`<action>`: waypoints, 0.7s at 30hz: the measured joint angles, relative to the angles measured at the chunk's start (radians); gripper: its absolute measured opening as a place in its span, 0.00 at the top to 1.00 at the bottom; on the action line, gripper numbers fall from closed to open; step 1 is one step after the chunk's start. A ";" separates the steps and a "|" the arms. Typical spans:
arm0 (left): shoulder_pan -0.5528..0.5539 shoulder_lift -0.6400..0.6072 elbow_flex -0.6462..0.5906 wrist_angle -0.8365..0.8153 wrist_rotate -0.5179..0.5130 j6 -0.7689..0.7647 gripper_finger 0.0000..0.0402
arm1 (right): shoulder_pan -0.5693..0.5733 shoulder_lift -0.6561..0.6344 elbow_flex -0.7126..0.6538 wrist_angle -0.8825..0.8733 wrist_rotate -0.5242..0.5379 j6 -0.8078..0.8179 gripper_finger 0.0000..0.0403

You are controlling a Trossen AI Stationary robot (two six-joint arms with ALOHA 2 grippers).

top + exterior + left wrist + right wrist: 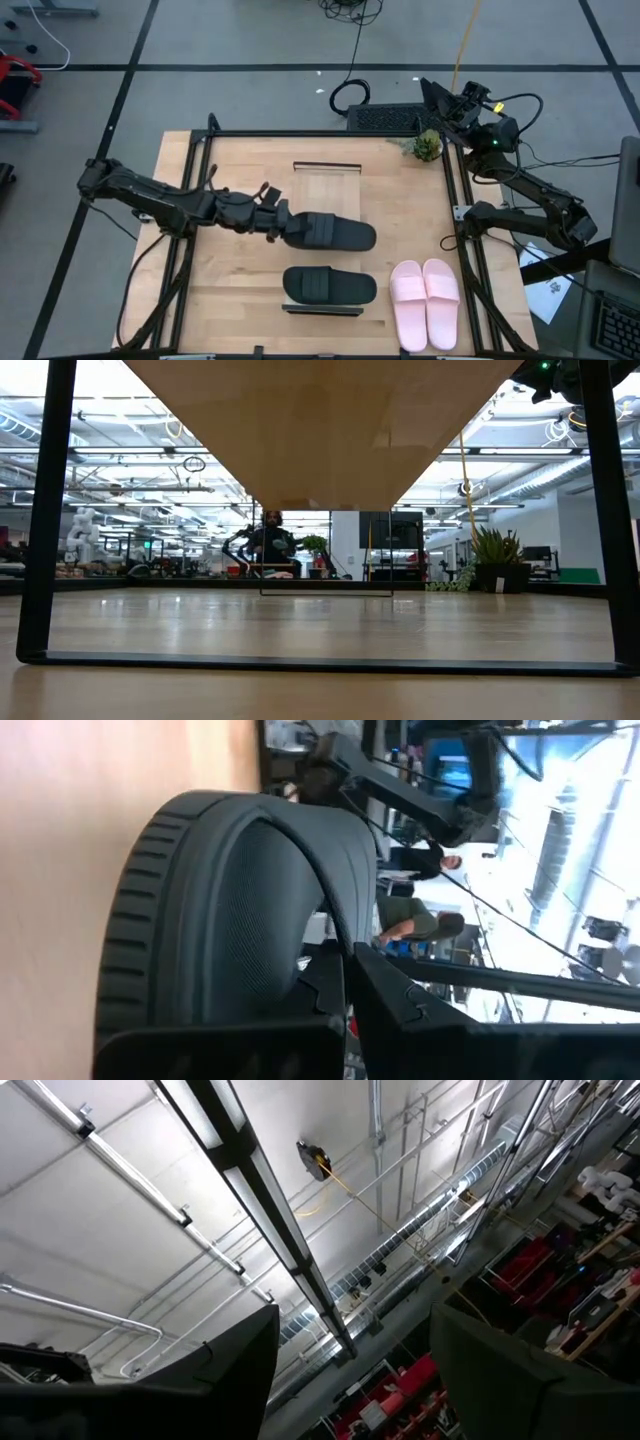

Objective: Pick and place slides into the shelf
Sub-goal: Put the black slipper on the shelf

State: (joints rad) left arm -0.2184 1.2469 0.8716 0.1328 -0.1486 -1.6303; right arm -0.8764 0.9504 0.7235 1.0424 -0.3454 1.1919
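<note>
Holding one black slide (335, 233) by its toe end, the left gripper (285, 227) has its fingers pinched on the rim, as the left wrist view shows. The slide's long axis runs left-right across the table, heel pointing away from the gripper, approx. parallel to the second black slide (330, 286) just nearer the front edge. The shelf (327, 190) is only partly visible to me, a light board w/ a black frame near the table centre. The pink pair (425, 302) lies at front right. The right gripper (437, 100) waits at the far right corner, fingers spread.
</note>
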 joint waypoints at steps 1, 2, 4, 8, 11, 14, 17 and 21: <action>0.000 0.001 -0.008 0.002 0.002 -0.004 1.00 | 0.000 0.000 0.000 0.000 0.000 0.000 0.39; 0.000 0.004 -0.013 0.010 0.006 -0.005 1.00 | 0.000 0.000 0.000 0.000 0.000 0.000 0.39; 0.003 0.019 -0.020 0.036 0.017 -0.006 1.00 | 0.001 0.000 0.000 0.000 0.000 0.000 0.39; 0.012 0.022 -0.048 0.042 0.029 -0.003 1.00 | 0.001 0.000 0.000 0.000 -0.001 0.000 0.39; 0.024 0.021 -0.076 0.067 0.030 -0.002 1.00 | 0.001 0.000 0.000 0.000 -0.004 0.000 0.39; 0.035 0.023 -0.103 0.080 0.041 -0.001 1.00 | 0.001 0.000 0.000 0.000 -0.010 0.000 0.39; 0.036 0.022 -0.122 0.138 0.055 -0.001 1.00 | 0.001 0.000 0.000 0.000 -0.024 0.000 0.39; 0.036 0.024 -0.149 0.161 0.063 -0.011 1.00 | 0.001 0.000 0.000 -0.002 -0.026 0.000 0.39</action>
State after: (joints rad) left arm -0.1825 1.2705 0.7225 0.2939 -0.0856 -1.6409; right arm -0.8753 0.9504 0.7235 1.0405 -0.3714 1.1919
